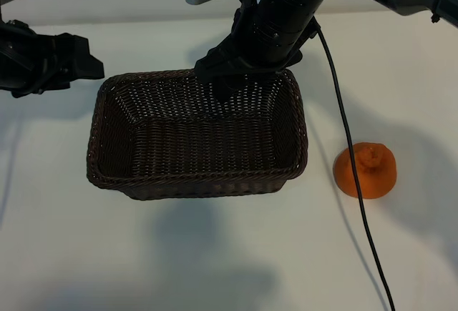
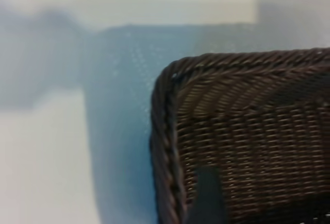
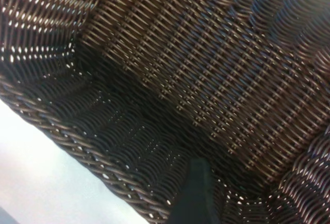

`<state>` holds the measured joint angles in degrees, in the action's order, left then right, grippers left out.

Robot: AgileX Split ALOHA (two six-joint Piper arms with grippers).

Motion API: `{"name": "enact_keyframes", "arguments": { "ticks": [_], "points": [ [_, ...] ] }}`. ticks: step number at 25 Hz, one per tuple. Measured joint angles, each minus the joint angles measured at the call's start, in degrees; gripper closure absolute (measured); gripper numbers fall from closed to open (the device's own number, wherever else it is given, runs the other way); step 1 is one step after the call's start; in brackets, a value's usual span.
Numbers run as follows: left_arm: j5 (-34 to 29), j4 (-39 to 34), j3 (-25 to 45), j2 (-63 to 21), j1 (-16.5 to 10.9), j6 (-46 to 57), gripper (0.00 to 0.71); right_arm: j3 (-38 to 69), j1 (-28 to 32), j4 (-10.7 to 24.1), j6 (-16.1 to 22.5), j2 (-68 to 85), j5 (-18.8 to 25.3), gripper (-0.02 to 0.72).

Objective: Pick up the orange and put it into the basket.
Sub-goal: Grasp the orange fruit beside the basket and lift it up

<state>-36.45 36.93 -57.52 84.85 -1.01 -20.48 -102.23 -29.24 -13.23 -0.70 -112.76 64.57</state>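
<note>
The orange (image 1: 365, 171) lies on the white table to the right of the basket (image 1: 197, 181), apart from it, and nothing touches it. The dark wicker basket stands in the middle with nothing in it. My right gripper (image 1: 230, 76) hangs over the basket's far rim, open and empty; the right wrist view looks down into the basket's weave (image 3: 206, 69) past one dark finger (image 3: 196, 193). My left gripper (image 1: 87, 64) hovers by the basket's far left corner, open and empty. Its wrist view shows that corner's braided rim (image 2: 164, 131) behind one finger (image 2: 206, 198).
A black cable (image 1: 356, 182) runs from the right arm down across the table (image 1: 215, 261), passing in front of the orange. The right arm's bulk (image 1: 286, 11) covers the far middle of the scene.
</note>
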Motion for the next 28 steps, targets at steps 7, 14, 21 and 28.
{"name": "enact_keyframes", "arguments": {
  "ticks": [7, 14, 21, 28],
  "points": [
    [-0.2, 4.4, 0.0, 0.0, 0.0, -3.6, 0.114, 0.0, 0.0, -0.1, -0.1, 0.0, -1.4, 0.11],
    [0.1, 4.7, 0.0, 0.0, 0.0, -4.3, 0.114, 0.0, 0.0, -1.4, -0.8, 0.0, -2.8, 0.11],
    [0.1, 4.9, 0.0, 0.0, 0.0, -4.5, 0.117, 0.0, 1.7, -0.5, -1.4, 0.6, -1.3, 0.126],
    [0.1, 4.9, 0.0, 0.0, 0.0, -4.6, 0.121, 0.0, 8.1, 6.0, -0.1, 3.7, 4.4, 0.13]
  ]
}}
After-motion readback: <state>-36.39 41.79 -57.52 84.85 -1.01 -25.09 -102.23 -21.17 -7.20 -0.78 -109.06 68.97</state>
